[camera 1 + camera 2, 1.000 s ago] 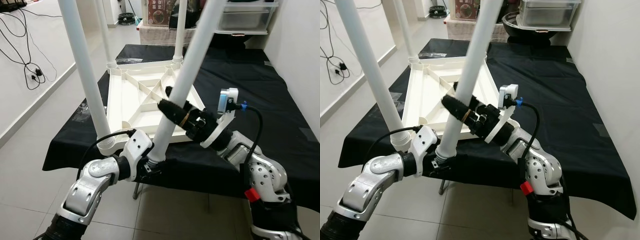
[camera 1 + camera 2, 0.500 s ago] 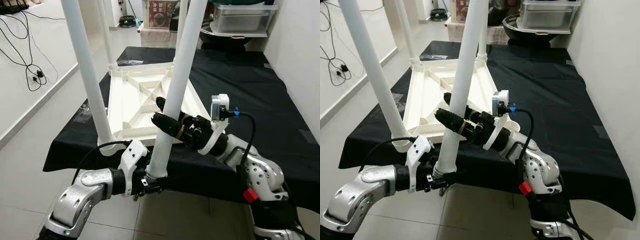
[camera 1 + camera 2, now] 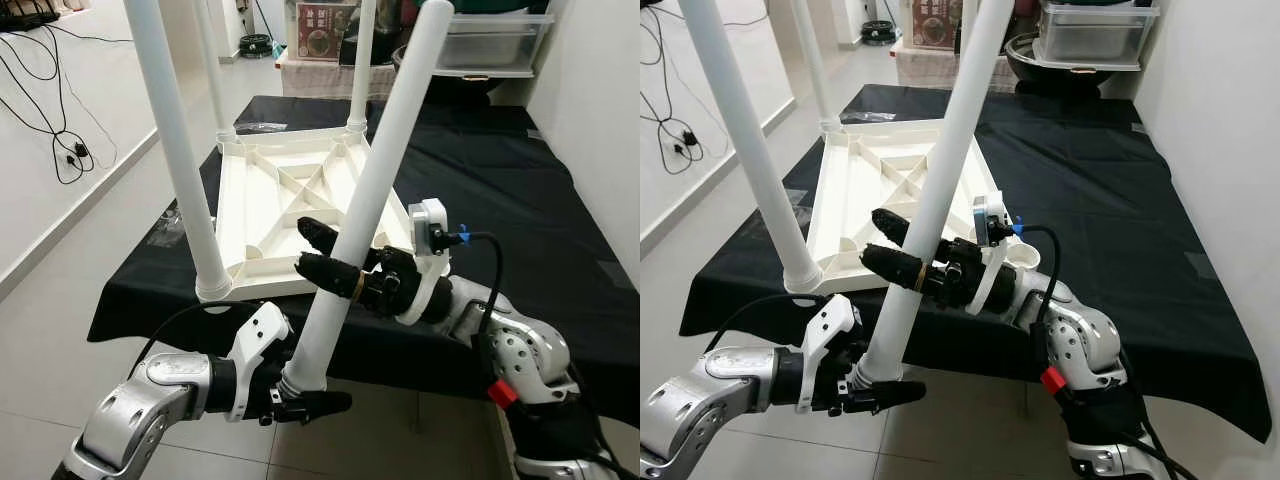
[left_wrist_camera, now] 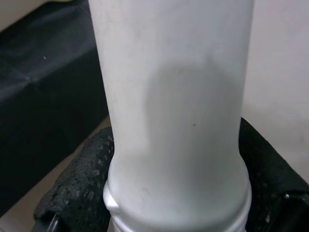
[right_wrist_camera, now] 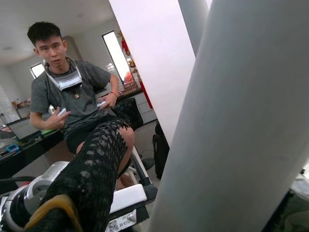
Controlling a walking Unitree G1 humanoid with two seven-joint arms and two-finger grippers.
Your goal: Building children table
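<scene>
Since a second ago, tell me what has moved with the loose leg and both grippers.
The left gripper has carried the loose leg's bottom end down and away from the tabletop's near edge. The right gripper, around the leg's middle, has shifted left along with it. The leg leans much as before. The tabletop and its three fitted legs stayed put.
</scene>
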